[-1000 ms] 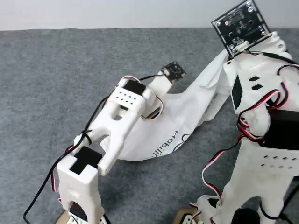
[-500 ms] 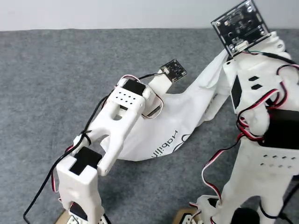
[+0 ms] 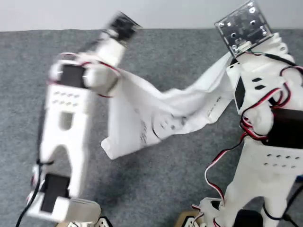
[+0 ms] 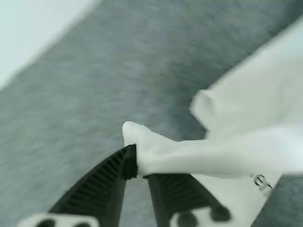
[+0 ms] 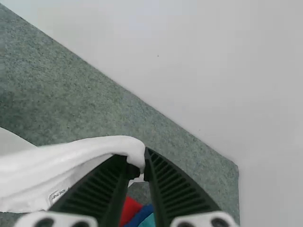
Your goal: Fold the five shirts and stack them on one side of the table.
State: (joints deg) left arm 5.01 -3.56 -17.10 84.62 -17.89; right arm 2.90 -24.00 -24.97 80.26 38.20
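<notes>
White shirt (image 3: 156,118): 1 in hand, strung across centre frame in the high view, sagging mid-span, lower hem hanging toward the grey desk (image 3: 161,189). Held at 2 edges, likely to spread it open before folding. Left claw (image 4: 137,163), upper left: clamped on a bunched corner. Right claw (image 5: 137,166), upper right: pinched tight on the other edge. Red and blue cloth (image 5: 132,210) beneath right claw, perhaps other shirts; count unclear.

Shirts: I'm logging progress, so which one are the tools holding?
The white shirt, stretched between the left tool and right tool; the red and blue cloth seen past the right tool is in neither.
</notes>
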